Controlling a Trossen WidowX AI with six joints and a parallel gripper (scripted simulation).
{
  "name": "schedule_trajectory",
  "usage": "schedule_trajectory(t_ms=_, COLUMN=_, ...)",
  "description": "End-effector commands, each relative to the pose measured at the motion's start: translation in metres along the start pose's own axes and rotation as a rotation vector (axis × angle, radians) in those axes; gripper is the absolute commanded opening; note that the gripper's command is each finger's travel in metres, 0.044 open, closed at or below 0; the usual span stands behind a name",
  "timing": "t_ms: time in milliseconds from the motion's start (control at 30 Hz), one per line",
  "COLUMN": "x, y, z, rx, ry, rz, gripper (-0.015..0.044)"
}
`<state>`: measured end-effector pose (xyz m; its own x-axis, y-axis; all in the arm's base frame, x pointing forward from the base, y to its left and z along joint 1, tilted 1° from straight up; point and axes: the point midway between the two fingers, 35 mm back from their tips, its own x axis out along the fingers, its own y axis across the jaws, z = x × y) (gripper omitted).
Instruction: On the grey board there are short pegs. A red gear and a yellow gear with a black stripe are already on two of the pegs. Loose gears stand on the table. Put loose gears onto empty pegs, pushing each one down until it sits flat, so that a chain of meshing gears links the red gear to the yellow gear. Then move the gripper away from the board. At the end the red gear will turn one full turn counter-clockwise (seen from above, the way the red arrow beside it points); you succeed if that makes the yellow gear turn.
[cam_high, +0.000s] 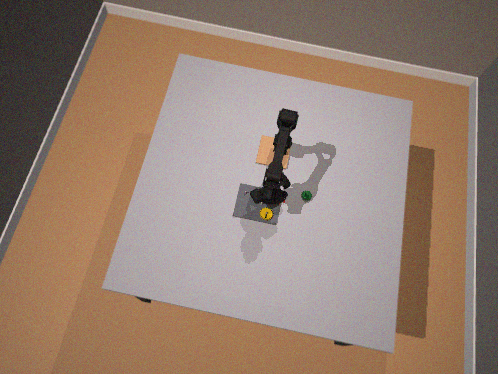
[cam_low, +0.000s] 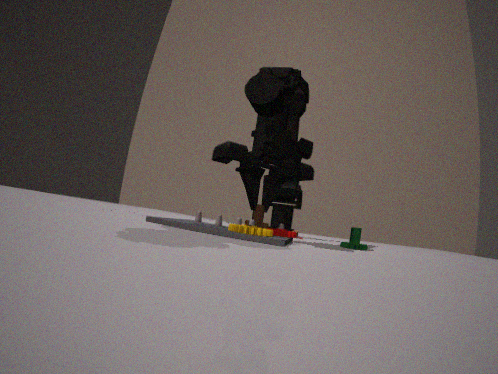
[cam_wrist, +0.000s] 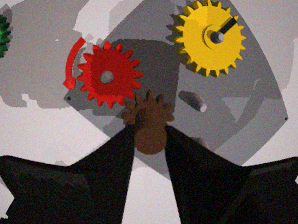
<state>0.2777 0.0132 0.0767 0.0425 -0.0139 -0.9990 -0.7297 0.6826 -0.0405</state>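
Note:
My gripper (cam_low: 261, 207) (cam_wrist: 149, 131) points down over the grey board (cam_high: 242, 211) (cam_low: 175, 225) (cam_wrist: 225, 92) and is shut on the handle of a brown gear (cam_low: 259, 215) (cam_wrist: 149, 111). The brown gear is low at the board, its teeth close to the red gear (cam_low: 286, 233) (cam_wrist: 121, 65); its underside and any peg below it are hidden, so I cannot tell whether it sits flat. The yellow gear (cam_high: 266, 214) (cam_low: 250, 230) (cam_wrist: 199, 52) with its black stripe is on its peg. A loose green gear (cam_high: 306, 195) (cam_low: 355, 239) (cam_wrist: 3, 36) stands on the table with its handle up.
Bare pegs (cam_low: 199, 217) (cam_wrist: 195, 101) stand on the board; another is partly behind the right finger in the wrist view. A red arrow (cam_wrist: 69, 66) curves beside the red gear. A tan square (cam_high: 265, 150) lies partly under the arm.

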Motion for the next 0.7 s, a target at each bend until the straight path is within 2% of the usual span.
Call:
schedule_trajectory(t_ms=0, x=0.0015, y=0.0007, z=-0.0009, rx=0.090, ry=0.001, rz=0.004, gripper=0.0000)
schedule_trajectory(t_ms=233, x=0.0022, y=0.0003, z=-0.0004, rx=0.057, ry=0.001, rz=0.004, gripper=0.0000)
schedule_trajectory(t_ms=667, x=0.0044, y=0.0014, z=-0.0007, rx=-0.276, ry=0.000, rz=0.005, gripper=0.0000)
